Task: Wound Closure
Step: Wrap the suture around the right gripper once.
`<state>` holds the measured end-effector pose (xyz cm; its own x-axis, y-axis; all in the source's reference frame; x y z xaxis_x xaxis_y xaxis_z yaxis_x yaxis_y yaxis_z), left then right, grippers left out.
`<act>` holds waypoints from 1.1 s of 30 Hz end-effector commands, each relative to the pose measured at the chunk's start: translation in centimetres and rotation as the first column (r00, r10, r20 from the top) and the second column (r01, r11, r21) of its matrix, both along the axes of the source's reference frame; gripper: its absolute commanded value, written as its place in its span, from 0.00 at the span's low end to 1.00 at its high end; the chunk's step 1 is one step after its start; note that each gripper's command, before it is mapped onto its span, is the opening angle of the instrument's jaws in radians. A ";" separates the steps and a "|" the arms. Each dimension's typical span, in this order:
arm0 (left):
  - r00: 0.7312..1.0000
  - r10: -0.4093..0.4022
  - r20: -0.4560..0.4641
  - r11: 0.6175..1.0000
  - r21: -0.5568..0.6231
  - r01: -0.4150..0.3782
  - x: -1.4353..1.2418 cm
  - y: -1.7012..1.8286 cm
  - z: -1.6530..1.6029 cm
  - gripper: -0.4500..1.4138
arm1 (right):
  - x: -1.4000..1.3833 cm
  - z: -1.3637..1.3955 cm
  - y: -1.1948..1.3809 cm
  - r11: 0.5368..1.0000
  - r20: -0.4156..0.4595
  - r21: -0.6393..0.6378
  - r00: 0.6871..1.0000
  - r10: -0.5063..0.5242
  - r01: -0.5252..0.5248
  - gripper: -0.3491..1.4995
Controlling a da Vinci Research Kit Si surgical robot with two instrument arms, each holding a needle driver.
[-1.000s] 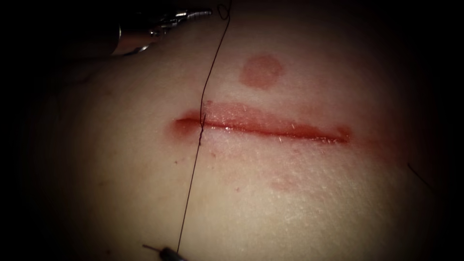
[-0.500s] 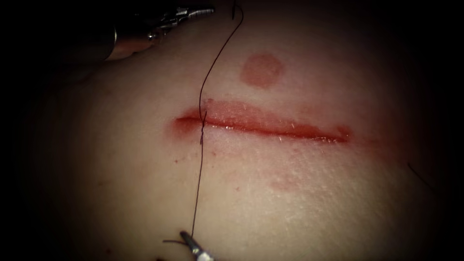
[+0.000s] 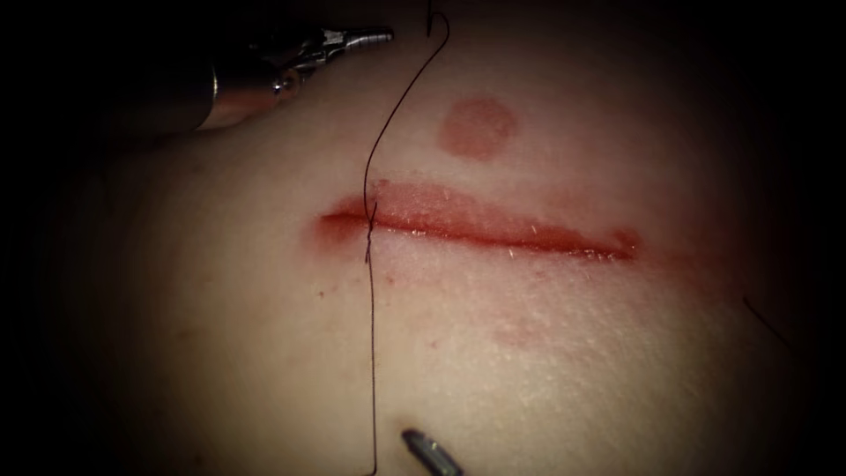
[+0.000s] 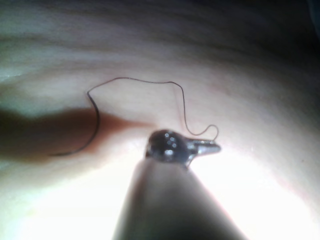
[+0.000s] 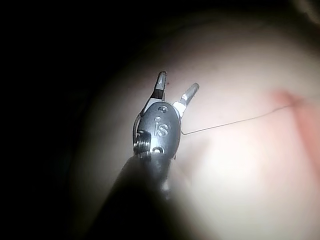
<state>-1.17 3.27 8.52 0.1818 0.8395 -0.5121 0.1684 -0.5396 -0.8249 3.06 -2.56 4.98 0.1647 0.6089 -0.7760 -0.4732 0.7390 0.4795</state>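
The thread point(image 3: 371, 353) runs off the endoscope view's top and bottom edges; the right claw point(image 3: 430, 451), cut off below, seems empty.

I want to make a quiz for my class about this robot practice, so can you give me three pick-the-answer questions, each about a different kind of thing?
1. Where does the thin dark thread cross the long red cut in the pale tissue?
A. near its left end
B. at its middle
C. at its right end

2. How many round pinkish spots lie above the cut?
A. one
B. three
C. five

3. How is the right arm's small metal hand?
A. open, holding nothing
B. shut on the thread
C. shut on the tissue

Answers:
1 A, as the endoscope view shows the thread passing through the cut close to its left tip.
2 A, as a single spot sits there.
3 A, as the right wrist view shows its two jaws spread apart, with the thread running beside them.
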 end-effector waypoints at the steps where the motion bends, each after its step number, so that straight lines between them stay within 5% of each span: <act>1: 1.000 -0.002 0.000 1.000 -0.001 0.002 -0.07 0.01 0.08 0.05 | 0.02 0.00 -0.11 1.000 -0.023 0.011 1.000 -0.016 0.016 0.99; 6: 0.999 -0.026 -0.027 1.000 -0.007 0.026 -0.13 0.02 0.09 0.05 | -0.09 -0.07 -0.01 1.000 -0.028 0.024 1.000 -0.011 0.012 0.99; 9: 0.997 -0.058 -0.042 0.991 -0.124 0.053 -0.14 -0.01 0.09 0.26 | -0.21 -0.12 0.20 0.999 0.012 0.006 0.999 0.035 -0.035 0.99; 14: 0.991 -0.100 -0.086 0.977 -0.195 0.081 -0.21 -0.08 0.14 0.35 | -0.38 0.01 0.49 0.998 0.063 -0.036 0.996 0.061 -0.059 0.99; 23: 0.992 0.011 -0.129 0.999 -0.028 -0.015 -0.71 -0.15 0.36 0.45 | -0.39 0.60 0.74 0.999 0.160 -0.019 0.986 0.041 -0.039 0.97; 33: 0.986 0.049 -0.159 0.999 0.031 -0.045 -0.83 -0.03 0.48 0.48 | -0.27 0.65 0.74 0.999 0.170 -0.025 0.984 0.048 -0.044 0.97</act>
